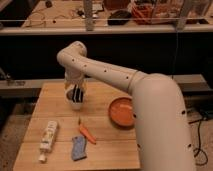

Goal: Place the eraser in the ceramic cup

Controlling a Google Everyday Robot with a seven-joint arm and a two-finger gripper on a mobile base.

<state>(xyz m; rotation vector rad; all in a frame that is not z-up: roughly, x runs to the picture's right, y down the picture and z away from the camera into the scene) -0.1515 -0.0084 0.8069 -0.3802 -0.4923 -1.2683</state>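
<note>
The small white ceramic cup (pixel 75 104) stands on the wooden table (pixel 105 150), left of centre toward the back. My gripper (pixel 76 94) points straight down and sits directly over the cup, its dark tip at or just inside the rim and hiding the cup's opening. I cannot see whether anything is held in it. A blue-grey flat rectangular piece (pixel 78 148), possibly the eraser, lies near the table's front edge.
A wide shallow orange bowl (pixel 122 112) sits to the right of the cup. A small orange stick-like item (pixel 86 133) lies mid-table. A white tube or bottle (pixel 48 140) lies at the front left. My arm (pixel 150 105) covers the table's right side.
</note>
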